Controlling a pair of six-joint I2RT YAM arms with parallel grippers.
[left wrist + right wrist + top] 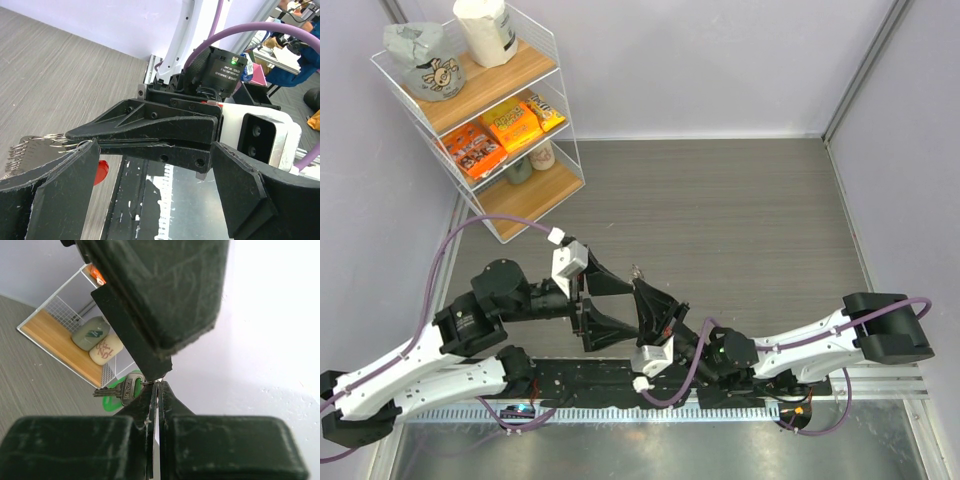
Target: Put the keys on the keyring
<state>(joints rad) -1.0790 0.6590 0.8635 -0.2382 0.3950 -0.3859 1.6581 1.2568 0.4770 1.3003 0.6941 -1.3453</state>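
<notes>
We begin at the right gripper (156,392). Its jaws are pressed together with barely a hairline between them, and at their tip, just below the middle of its own wrist view, they nip a thin bit of metal. We take that for part of the keyring (102,170), and a key's red head shows low and left of centre in the left wrist view, just beneath those same closed fingers. Pinching the loop by one edge, as we judge it, leaves the rest hanging free in the air where the other arm can get at it. The keys (125,390) dangle just left of the tips, a silver blade in front and a green head (114,401) behind. They seem to hang from the ring, though we cannot tell whether they are truly threaded, and we cannot make out a black key. At the far left of the left wrist view there is silvery toothed metal (32,150) beyond the tips, either chain or blades, we cannot say which. The left gripper (154,146) stands wide, its two fingers straddling the right one, and one of them fills the upper part of the right wrist view. We reckon that width keeps it off the ring and gives room for a fresh approach. All this happens low in the centre of the top view, above the grey table (740,220). The wire shelf (470,110) of packets stands well apart in the upper left.
</notes>
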